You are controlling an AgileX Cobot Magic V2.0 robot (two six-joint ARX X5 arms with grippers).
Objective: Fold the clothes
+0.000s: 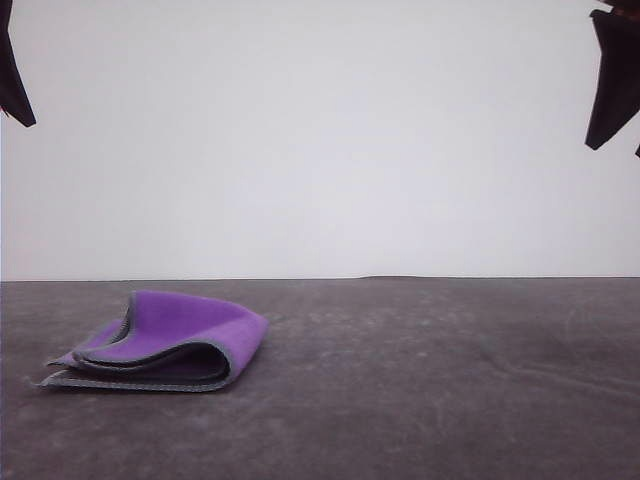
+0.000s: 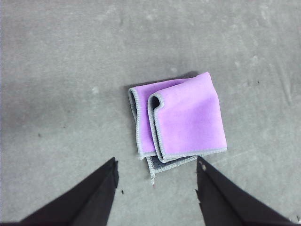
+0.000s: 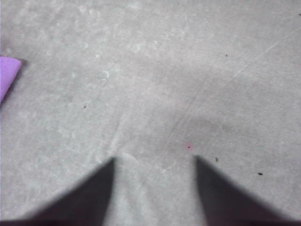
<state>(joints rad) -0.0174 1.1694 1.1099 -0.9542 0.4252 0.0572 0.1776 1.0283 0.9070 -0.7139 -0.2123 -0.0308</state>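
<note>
The clothes [image 1: 165, 342] are one small cloth lying folded in layers on the grey table at the left, purple face up, with a grey stitched hem and a dark grey layer showing at its lower edge. In the left wrist view the folded clothes [image 2: 181, 120] lie flat just beyond my left gripper [image 2: 156, 176], which is open, raised above the table and holds nothing. My right gripper [image 3: 154, 162] is open over bare table, with a purple corner of the clothes [image 3: 7, 75] at the frame's edge. Both arms show as dark shapes high in the front view's corners.
The grey table [image 1: 450, 380] stretches to the right of the cloth and ends at a far edge against a plain white wall [image 1: 320, 140].
</note>
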